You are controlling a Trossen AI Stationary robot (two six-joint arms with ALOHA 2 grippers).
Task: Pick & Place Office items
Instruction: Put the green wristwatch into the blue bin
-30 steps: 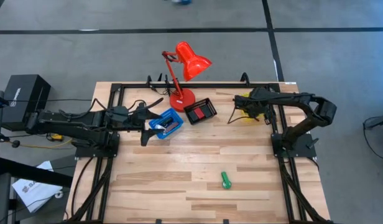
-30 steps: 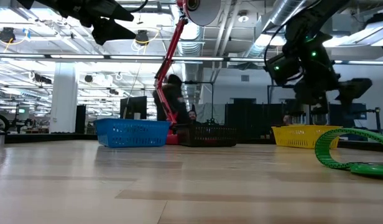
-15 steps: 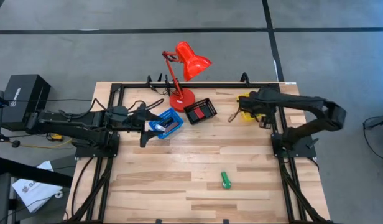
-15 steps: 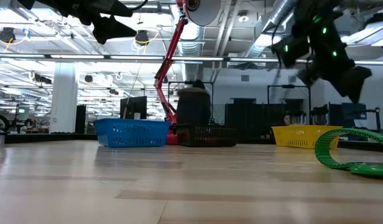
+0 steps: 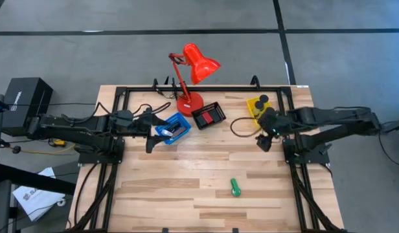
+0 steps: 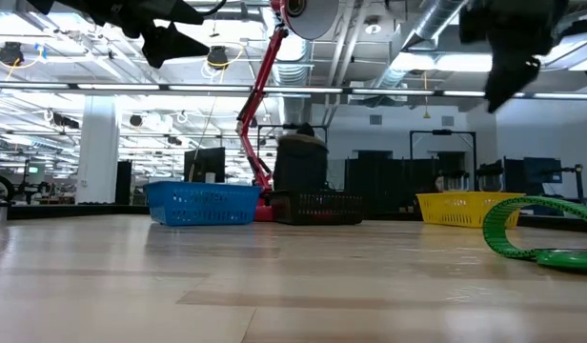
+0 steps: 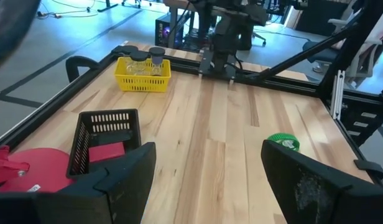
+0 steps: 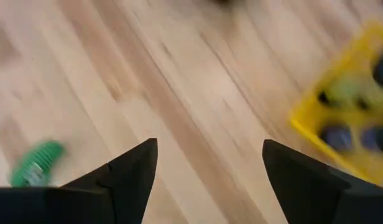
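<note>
- right hand point(image 5: 263, 140) hanging over bare worktop point(image 5: 186, 175) beside the yellow tray point(image 5: 256, 107), fingers spread, nothing in them
- left hand point(image 5: 152, 136) spread by the blue tray point(image 5: 173, 128)
- green cylinder point(image 5: 235, 188) lying alone, well apart

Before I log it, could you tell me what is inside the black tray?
A red block lies inside the black tray; the tray's walls hide whatever sits lower around it.

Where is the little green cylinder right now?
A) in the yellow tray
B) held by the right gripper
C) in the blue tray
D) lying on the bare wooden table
D: the green cylinder lies alone on the wooden table, away from all the trays, and no gripper touches it.
</note>
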